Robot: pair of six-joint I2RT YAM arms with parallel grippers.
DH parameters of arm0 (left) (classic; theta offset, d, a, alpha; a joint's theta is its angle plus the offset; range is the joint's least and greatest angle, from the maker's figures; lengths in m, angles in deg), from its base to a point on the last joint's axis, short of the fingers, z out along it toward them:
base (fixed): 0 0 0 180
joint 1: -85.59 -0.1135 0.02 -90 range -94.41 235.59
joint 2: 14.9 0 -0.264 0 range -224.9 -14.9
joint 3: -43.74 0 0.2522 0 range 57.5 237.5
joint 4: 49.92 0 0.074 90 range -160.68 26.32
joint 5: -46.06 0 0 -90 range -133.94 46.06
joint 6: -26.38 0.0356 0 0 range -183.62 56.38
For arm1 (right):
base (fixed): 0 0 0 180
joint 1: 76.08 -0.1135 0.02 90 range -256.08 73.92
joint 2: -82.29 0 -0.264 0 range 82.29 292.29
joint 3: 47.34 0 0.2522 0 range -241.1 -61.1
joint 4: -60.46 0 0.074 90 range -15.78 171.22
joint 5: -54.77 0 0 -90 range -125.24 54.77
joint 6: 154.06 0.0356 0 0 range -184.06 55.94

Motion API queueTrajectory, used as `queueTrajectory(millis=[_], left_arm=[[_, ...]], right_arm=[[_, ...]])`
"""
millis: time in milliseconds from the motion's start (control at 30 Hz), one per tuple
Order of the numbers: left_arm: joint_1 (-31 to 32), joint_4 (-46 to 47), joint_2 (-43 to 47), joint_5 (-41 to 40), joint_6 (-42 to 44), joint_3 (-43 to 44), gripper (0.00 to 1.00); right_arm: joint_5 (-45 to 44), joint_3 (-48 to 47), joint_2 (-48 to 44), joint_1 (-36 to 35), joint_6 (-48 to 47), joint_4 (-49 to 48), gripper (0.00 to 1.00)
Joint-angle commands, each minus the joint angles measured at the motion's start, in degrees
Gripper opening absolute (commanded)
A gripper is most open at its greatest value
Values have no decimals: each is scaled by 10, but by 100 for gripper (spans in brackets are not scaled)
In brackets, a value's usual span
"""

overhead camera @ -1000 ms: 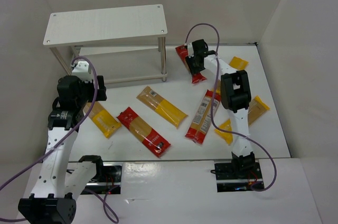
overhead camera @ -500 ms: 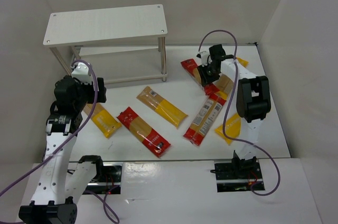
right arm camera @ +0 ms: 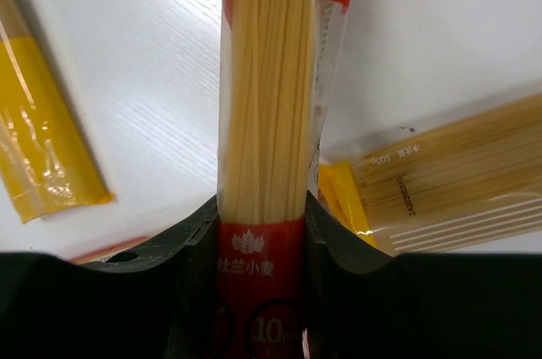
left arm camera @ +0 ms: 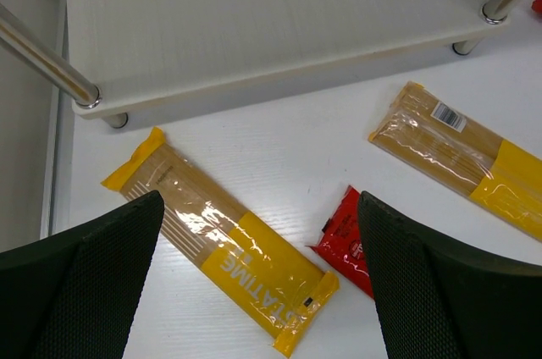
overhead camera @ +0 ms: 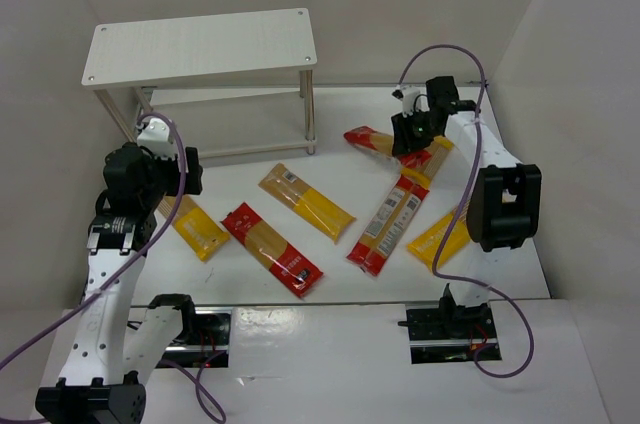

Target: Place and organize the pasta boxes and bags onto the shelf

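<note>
Over the last second the right hand has swung away from the shelf's right legs toward the far right corner of the bench, dragging or carrying its red pack along. The hand is clamped across one end of that pack, as the wrist view shows plainly, with a finger pressed on each long edge. The pack is long, flat and narrow. Its ends are red, and a clear window shows straight pale spaghetti (a stiff load, I judge, unlikely to sag much). It now points from the hand back toward the shelf; whether its free end is clear of the bench I cannot tell. Just beside the hand lies a yellow pack, partly under the red one.

The left hand hangs with fingers wide apart above another yellow pack near the shelf's lower board, at the bench's left side.

The step in hand looks like the carry of the first pack: both boards show bare where visible. Next the right arm must lift, turn the pack along the top board, and lower it flat. Four other packs lie scattered mid-bench.
</note>
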Motion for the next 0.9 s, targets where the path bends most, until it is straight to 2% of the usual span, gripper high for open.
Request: queueTrajectory(millis=[0,467,667,867], left_arm=[[-4,20,14,36,24,0,100],[-4,15,14,47,29,0,100],[-4,15,19,47,29,-5,100],[-4,15,24,47,29,-5,100]], right_arm=[[77,-11,-67,4,-14,-14,0],[107,18,-95,15,-30,-7,0],[163,18,-122,28,-48,4,0],[284,29,-154,60,-76,5,0]])
